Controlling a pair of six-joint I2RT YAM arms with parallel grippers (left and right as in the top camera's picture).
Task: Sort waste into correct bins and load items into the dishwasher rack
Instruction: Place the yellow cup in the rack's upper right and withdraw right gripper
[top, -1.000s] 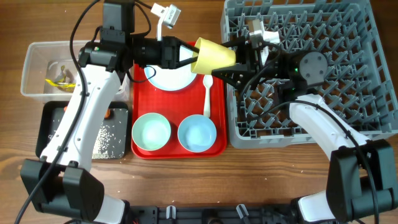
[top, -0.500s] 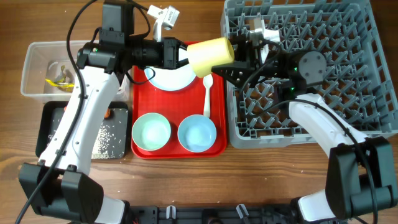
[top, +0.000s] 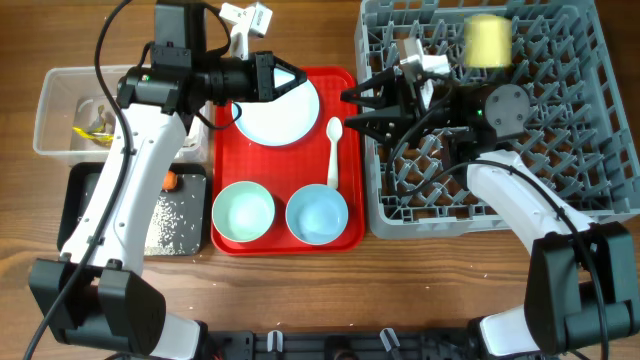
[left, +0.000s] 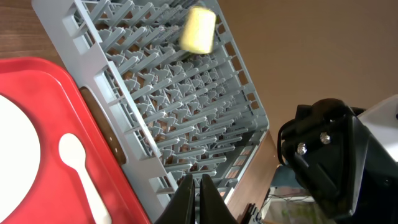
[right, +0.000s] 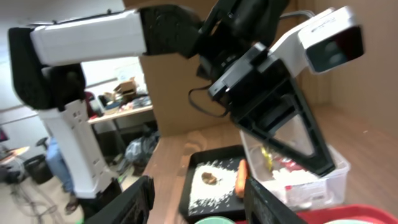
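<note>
The yellow cup has left the closed left gripper, blurred over the rack; right gripper spread open

Yellow cup, grey rack, red tray, white spoon, 1 seemingly pale green bowl and 1 pale blue bowl

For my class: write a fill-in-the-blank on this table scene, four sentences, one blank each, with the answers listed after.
1. The white spoon lies on the ___ tray, beside the plate.
2. The number of bowls on that tray is ___.
3. The orange carrot lies in the ___ bin.
4. The blurred ___ cup shows over the grey rack.

Answers: red; two; black; yellow
</note>
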